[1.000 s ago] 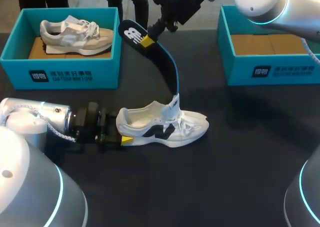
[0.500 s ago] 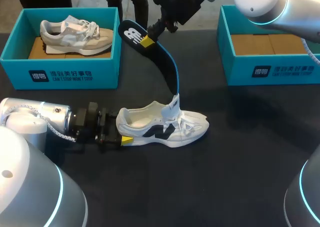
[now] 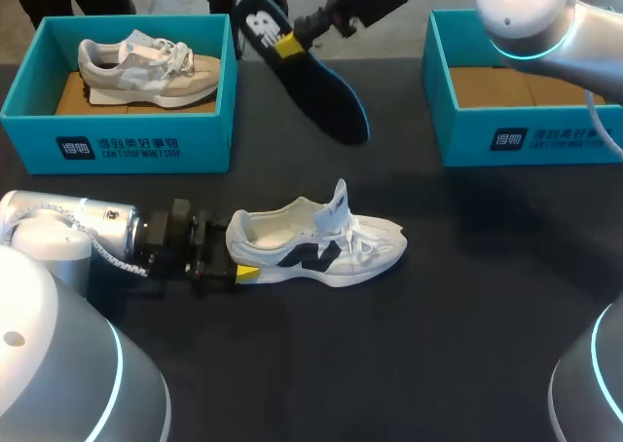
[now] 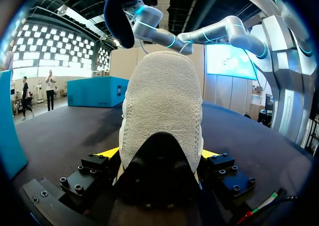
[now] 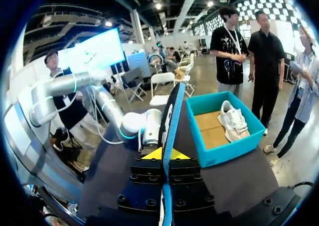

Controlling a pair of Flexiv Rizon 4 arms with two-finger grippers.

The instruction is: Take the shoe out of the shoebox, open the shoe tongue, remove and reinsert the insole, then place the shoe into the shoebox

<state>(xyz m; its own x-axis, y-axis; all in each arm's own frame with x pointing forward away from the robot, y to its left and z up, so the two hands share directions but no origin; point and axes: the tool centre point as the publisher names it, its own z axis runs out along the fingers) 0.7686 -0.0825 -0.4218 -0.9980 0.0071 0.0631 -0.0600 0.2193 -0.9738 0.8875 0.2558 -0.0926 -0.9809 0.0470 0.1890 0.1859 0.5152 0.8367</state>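
A white shoe point(image 3: 316, 242) with a dark logo lies on its sole at the middle of the black table, toe to the right. My left gripper point(image 3: 234, 269) holds its heel from the left. In the left wrist view the heel point(image 4: 162, 111) fills the gap between the yellow fingertips point(image 4: 107, 153), which press on both sides. My right gripper point(image 3: 287, 45) is high at the back, shut on the heel end of a dark blue insole point(image 3: 316, 77). The insole hangs in the air, clear of the shoe. It stands edge-on between the right fingers point(image 5: 167, 154) in the right wrist view.
A teal shoebox point(image 3: 117, 145) at the back left holds a second, grey-white shoe point(image 3: 146, 67). Another teal shoebox point(image 3: 526, 135) at the back right shows only its cardboard floor. Bare black table lies in front of and to the right of the shoe.
My right gripper has risen and drawn the insole out; its lower end, which was inside the shoe by the tongue, now hangs free above the table. The left arm and shoe have stayed put.
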